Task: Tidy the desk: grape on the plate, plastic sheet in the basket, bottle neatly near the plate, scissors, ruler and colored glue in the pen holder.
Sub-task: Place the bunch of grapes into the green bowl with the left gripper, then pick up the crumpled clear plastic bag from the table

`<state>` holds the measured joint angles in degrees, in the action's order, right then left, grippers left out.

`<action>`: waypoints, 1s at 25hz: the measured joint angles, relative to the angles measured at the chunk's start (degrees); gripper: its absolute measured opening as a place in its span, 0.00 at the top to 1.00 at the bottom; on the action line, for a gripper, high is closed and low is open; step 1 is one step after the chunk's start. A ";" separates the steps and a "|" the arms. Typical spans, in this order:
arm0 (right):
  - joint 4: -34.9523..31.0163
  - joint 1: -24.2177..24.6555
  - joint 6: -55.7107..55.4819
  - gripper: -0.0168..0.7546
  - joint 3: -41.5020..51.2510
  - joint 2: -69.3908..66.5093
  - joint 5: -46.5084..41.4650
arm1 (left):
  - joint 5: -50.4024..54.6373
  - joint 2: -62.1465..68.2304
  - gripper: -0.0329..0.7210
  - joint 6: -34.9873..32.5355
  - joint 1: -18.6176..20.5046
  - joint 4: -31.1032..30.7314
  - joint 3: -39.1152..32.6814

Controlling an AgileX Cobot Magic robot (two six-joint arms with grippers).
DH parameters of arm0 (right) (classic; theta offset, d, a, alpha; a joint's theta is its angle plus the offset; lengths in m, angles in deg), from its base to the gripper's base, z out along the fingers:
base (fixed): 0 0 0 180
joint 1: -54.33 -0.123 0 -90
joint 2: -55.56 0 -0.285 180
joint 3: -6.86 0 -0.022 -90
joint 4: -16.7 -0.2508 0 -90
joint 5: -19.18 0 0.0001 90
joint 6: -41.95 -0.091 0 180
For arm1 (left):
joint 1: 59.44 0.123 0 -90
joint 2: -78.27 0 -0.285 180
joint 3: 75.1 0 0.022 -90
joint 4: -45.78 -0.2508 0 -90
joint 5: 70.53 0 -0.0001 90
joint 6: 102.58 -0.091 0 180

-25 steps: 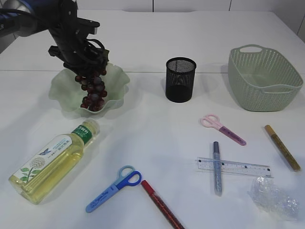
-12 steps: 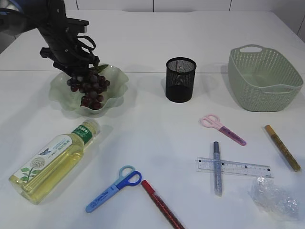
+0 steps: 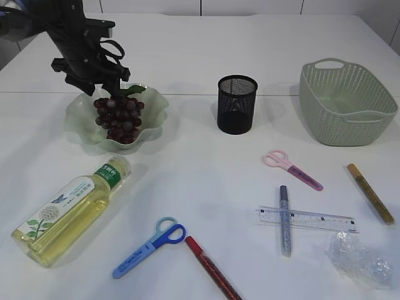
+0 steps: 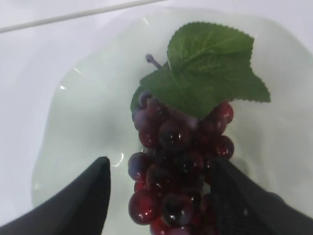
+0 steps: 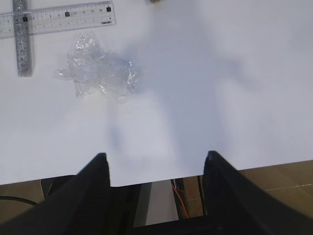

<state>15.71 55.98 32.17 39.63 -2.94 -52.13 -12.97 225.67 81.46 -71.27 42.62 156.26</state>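
**Grapes on plate, my left tool open above them**

My left tool (image 4: 161,181) hangs over the green plate (image 3: 78,122) at the far left of the surface (image 3: 200,56). Wrist view: fingers (image 4: 83,200) spread apart, one each side of the grape bunch (image 4: 181,166), neither clearly pressing on it. Nothing clamped. The grapes lie in the plate, leaf (image 4: 208,66) on top, stem end pointing away from the tool.

My right tool (image 5: 156,171) is out at the near edge of the surface, fingers wide apart, nothing between them. It is not visible in the exterior view.

Other items:
- Bottle (image 3: 72,212) lies on its side in front of the plate, cap end toward the plate, yellow liquid inside.
- Black mesh pen holder (image 3: 237,104) stands upright mid-surface, right of the plate.
- Green basket (image 3: 347,103) at far right.
- Blue scissors (image 3: 150,247) near front, left of centre; red glue pen (image 3: 212,269) just beside the handles, running to the front edge.
- Pink scissors (image 3: 292,169) right of centre.
- Clear ruler (image 3: 307,219) lies flat with a silver glue pen (image 3: 285,219) crossed over it.
- Gold glue pen (image 3: 370,193) at the right, well apart from the ruler.
- Crumpled plastic sheet (image 3: 359,259) at the front right corner, just beside the ruler end; also in the right wrist view (image 5: 98,71).
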 joint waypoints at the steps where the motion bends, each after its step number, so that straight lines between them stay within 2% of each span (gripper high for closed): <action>1: 0.00 0.00 0.00 0.36 0.00 0.00 0.00 | 0.13 0.00 0.32 0.00 0.00 0.00 0.72; 10: 0.09 0.00 0.00 0.36 0.00 0.00 0.00 | 11.21 -3.27 0.32 0.00 0.00 0.21 8.63; 15: -0.48 0.00 0.00 0.36 0.00 0.00 0.00 | 13.74 -6.85 0.32 0.00 0.00 1.09 9.11; 21: -4.52 0.00 -1.15 0.36 -0.08 -1.44 0.00 | 13.94 -13.54 0.32 0.00 0.00 6.52 9.11; 25: -7.83 0.00 -1.34 0.36 -0.22 -5.26 0.00 | 14.19 -18.96 0.32 0.00 -0.45 7.50 8.30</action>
<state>7.89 55.98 30.83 39.42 -8.20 -52.13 1.22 206.70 81.46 -71.72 50.12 164.56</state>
